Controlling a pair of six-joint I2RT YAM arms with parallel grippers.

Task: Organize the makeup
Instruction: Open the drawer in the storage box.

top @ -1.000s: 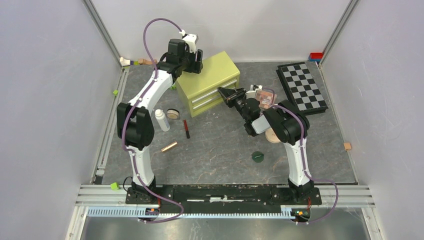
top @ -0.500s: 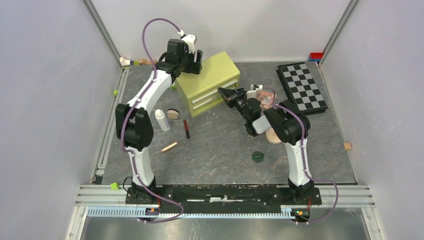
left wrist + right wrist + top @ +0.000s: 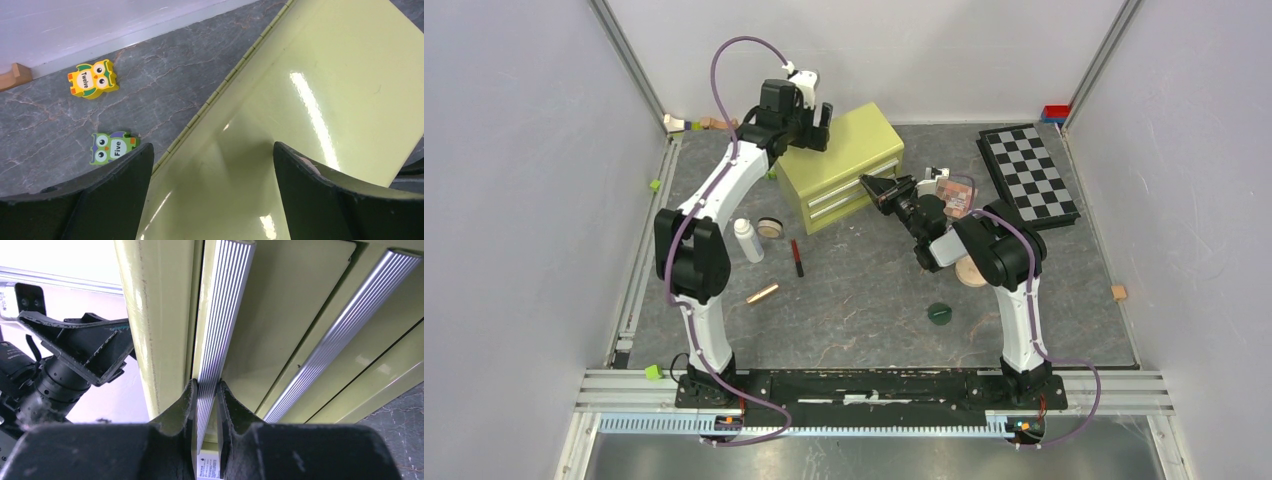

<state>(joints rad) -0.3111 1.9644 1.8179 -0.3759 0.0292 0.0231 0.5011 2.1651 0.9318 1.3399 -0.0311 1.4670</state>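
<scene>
A yellow-green drawer box (image 3: 839, 165) stands at the back middle. My right gripper (image 3: 206, 390) is shut on the ribbed silver handle (image 3: 220, 315) of its upper drawer. My left gripper (image 3: 212, 165) is open, its fingers over the box's lid (image 3: 300, 100) at the back left corner. On the mat lie a white bottle (image 3: 747, 240), a round tan compact (image 3: 770, 228), a red-black pencil (image 3: 797, 257), a rose-gold tube (image 3: 762, 294) and a green disc (image 3: 940, 314). The pink-brown palette (image 3: 956, 195) lies behind my right arm. A second tan compact (image 3: 970, 272) peeks out under that arm.
A chequered board (image 3: 1027, 175) lies at the back right. Owl blocks, yellow (image 3: 92, 79) and green (image 3: 112, 147), lie behind the box. Small blocks sit at the back left (image 3: 686, 124), back right corner (image 3: 1055, 113), right edge (image 3: 1118, 292) and near left (image 3: 654, 372).
Almost nothing moved. My left wrist shifted very slightly over the box's back corner. The right gripper stays on the drawer handle.
</scene>
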